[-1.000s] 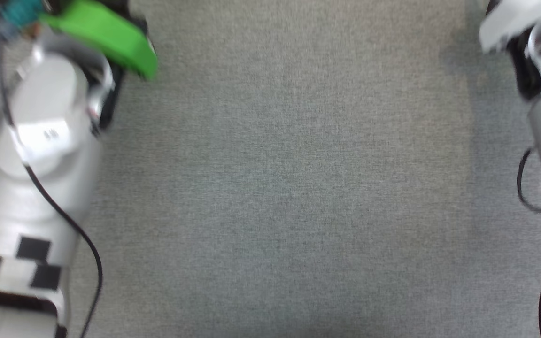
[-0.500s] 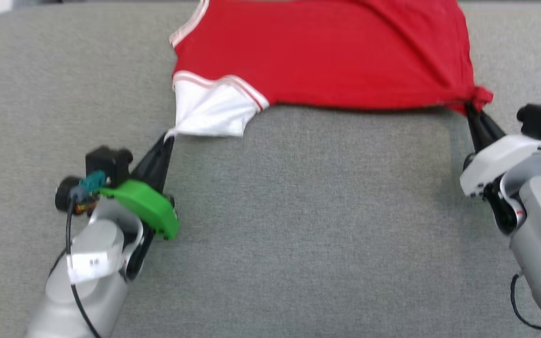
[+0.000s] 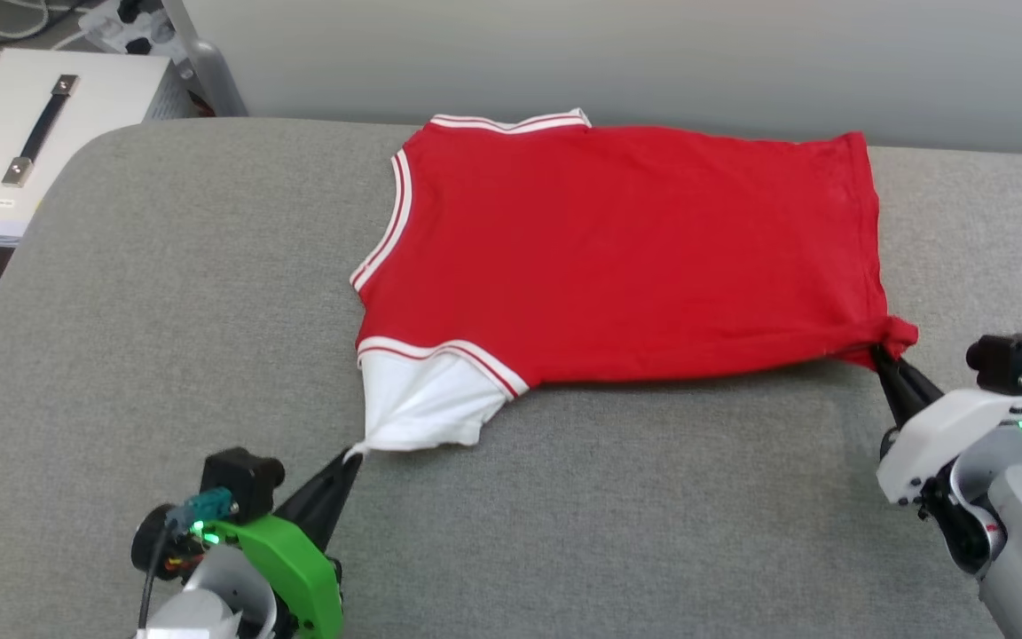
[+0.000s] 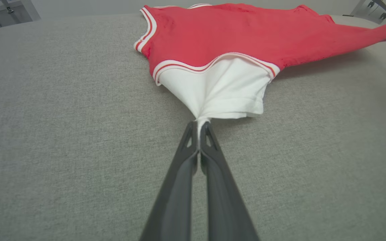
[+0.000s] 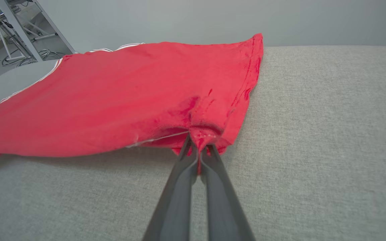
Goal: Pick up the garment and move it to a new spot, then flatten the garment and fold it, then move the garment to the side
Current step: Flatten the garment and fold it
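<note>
The garment [image 3: 626, 248] is a red T-shirt with a white sleeve, spread across the far half of the grey table [image 3: 165, 293], collar to the left, plain side up. My left gripper [image 3: 353, 454] is shut on the tip of the white sleeve [image 4: 218, 90], pulling it toward me; in the left wrist view the left gripper [image 4: 199, 124] pinches white cloth between its tips. My right gripper [image 3: 876, 351] is shut on the near right hem corner, seen bunched at the right gripper [image 5: 198, 140] in the right wrist view. The garment [image 5: 129, 97] rises a little off the table near that grip.
A white case [image 3: 23, 142] with a black handle stands off the table's far left corner, with cables behind it. A pale wall runs behind the table's far edge. Bare grey tabletop lies between my two arms in front of the garment.
The head camera has tilted up, so the whole picture has shifted and the garment has come into view. Both grippers keep their hold on the sleeve and hem.
</note>
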`<state>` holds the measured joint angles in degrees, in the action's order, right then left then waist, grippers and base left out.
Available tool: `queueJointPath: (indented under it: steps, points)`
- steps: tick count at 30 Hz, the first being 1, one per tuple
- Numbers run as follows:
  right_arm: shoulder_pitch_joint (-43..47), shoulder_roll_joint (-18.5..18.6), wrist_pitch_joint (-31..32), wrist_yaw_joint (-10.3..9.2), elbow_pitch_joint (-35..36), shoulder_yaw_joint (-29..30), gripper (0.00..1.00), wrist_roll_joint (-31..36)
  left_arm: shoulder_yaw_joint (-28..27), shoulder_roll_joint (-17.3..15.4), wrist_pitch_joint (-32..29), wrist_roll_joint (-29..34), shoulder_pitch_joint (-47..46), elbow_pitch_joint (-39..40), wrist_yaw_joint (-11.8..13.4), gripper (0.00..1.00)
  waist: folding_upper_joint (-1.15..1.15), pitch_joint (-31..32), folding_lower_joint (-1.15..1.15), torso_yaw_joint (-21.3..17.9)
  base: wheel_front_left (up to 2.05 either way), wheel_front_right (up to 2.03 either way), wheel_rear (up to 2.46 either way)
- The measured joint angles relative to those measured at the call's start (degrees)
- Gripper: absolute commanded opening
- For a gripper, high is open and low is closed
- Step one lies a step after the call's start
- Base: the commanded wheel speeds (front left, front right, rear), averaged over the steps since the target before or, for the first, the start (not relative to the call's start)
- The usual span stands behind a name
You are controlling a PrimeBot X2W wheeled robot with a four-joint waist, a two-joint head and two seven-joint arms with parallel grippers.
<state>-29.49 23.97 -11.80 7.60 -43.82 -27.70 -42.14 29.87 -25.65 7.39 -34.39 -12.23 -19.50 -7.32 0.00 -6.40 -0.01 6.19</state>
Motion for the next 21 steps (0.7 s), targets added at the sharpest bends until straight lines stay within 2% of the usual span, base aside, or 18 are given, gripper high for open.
queueJointPath:
  steps: [8, 12, 21]
  points:
    - [9.5, 2.5, 2.8, -0.01, 3.6, -0.9, 0.00, -4.2, 3.4, -3.9, -6.2, -3.9, 8.6, 9.6, 0.0, 0.00, 0.00, 4.8, 0.00, 1.2, 0.00, 0.00, 0.00]
    - [14.1, 3.8, 4.1, -0.01, 6.6, -0.8, 0.00, -6.4, 3.2, -6.3, -8.1, -6.1, 12.3, 13.0, 0.0, 0.00, 0.00, 6.9, 0.00, 1.4, 0.00, 0.00, 0.00]
    - [27.6, 6.8, 9.1, -0.01, 17.9, 0.8, 0.00, -9.1, 3.3, -10.5, -13.4, -12.6, 22.5, 21.3, 1.1, 0.00, 0.00, 10.7, 0.00, 0.6, 0.00, 0.00, 0.00]
